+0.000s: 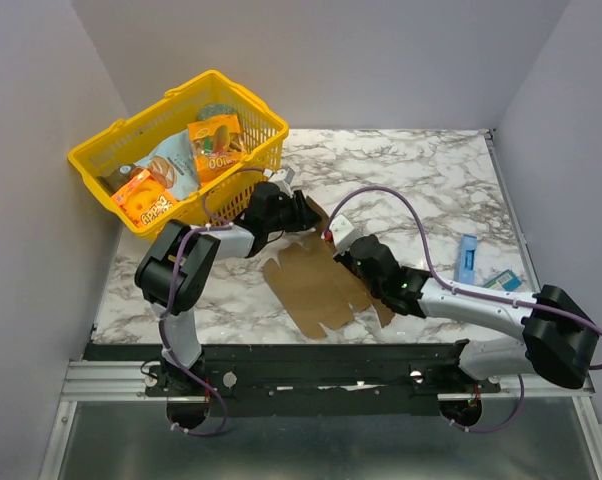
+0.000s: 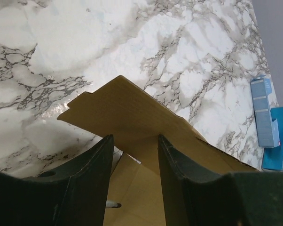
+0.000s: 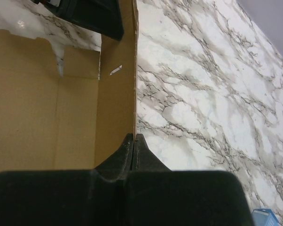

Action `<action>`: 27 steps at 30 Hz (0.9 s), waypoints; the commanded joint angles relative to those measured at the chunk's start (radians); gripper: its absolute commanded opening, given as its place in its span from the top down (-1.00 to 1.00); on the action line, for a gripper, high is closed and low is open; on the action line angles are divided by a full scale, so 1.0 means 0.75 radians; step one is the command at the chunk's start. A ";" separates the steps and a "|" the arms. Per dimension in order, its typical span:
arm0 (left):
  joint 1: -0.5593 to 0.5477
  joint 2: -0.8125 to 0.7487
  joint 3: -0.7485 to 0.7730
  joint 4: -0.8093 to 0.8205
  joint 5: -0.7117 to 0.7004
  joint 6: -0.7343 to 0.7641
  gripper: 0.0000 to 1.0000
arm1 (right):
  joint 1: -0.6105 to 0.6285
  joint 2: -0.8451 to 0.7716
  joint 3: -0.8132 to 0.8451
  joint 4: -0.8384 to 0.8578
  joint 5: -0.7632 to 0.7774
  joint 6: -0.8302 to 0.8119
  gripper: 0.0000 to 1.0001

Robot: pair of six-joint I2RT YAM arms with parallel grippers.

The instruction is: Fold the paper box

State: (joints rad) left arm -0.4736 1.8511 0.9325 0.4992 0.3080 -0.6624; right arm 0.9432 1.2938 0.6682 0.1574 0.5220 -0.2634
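The paper box (image 1: 316, 290) is a flat brown cardboard sheet with flaps, lying mid-table between both arms. My left gripper (image 1: 308, 215) is at its far edge. In the left wrist view, the jaws of the left gripper (image 2: 135, 137) stand apart, their tips against a raised flap (image 2: 127, 108), with more cardboard below the gap. My right gripper (image 1: 339, 252) is at the sheet's right side. It (image 3: 133, 136) is shut on the edge of a side panel (image 3: 118, 94) that stands upright, with the rest of the sheet (image 3: 28, 94) flat to its left.
A yellow basket (image 1: 101, 165) holding printed snack packs (image 1: 216, 145) stands at the back left, close behind the left arm. Two blue packets (image 1: 466, 258) (image 1: 503, 280) lie on the marble table (image 1: 421, 170) at the right. Grey walls enclose three sides.
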 commanded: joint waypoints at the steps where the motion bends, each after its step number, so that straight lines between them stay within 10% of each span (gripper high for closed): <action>1: 0.008 0.039 0.059 -0.017 0.007 0.022 -0.02 | 0.006 -0.009 -0.007 0.028 -0.042 -0.009 0.99; 27: 0.010 -0.384 -0.141 -0.005 0.084 0.180 -0.35 | 0.004 0.171 0.095 -0.083 0.130 0.049 0.99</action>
State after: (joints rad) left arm -0.4713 1.6348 0.7856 0.4545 0.3374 -0.5900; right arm 0.9432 1.4113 0.7158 0.1181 0.5903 -0.2359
